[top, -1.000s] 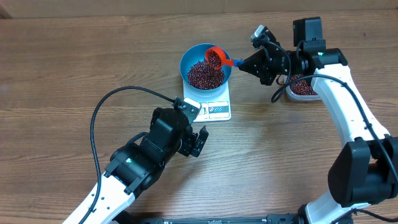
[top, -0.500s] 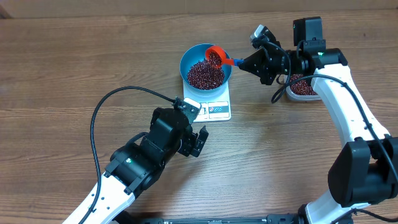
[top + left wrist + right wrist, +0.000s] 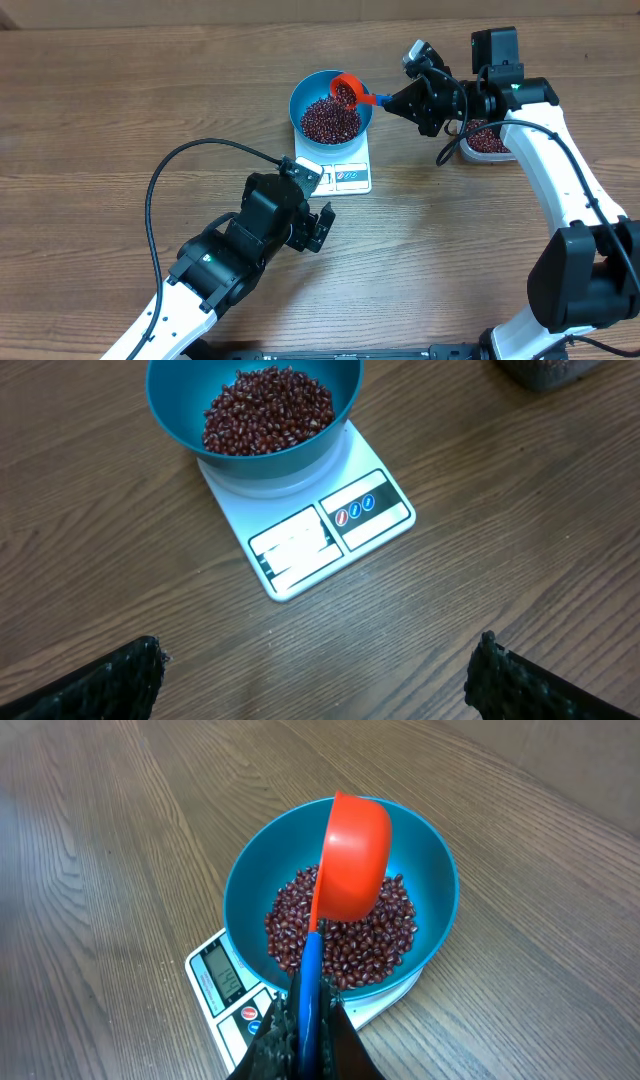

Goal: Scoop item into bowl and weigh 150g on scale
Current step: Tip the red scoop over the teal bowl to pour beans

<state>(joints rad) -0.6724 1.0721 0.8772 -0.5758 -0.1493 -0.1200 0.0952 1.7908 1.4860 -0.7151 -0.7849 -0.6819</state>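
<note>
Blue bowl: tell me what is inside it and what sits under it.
Inside the blue bowl lies a heap of dark red beans, which covers its bottom. Under it stands the white scale; the bowl hides most of its platform.

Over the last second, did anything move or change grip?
Nothing visibly changed. The right gripper stays shut on the red scoop, tipped over the bowl of beans on the scale; the left gripper stays open near the scale.
</note>
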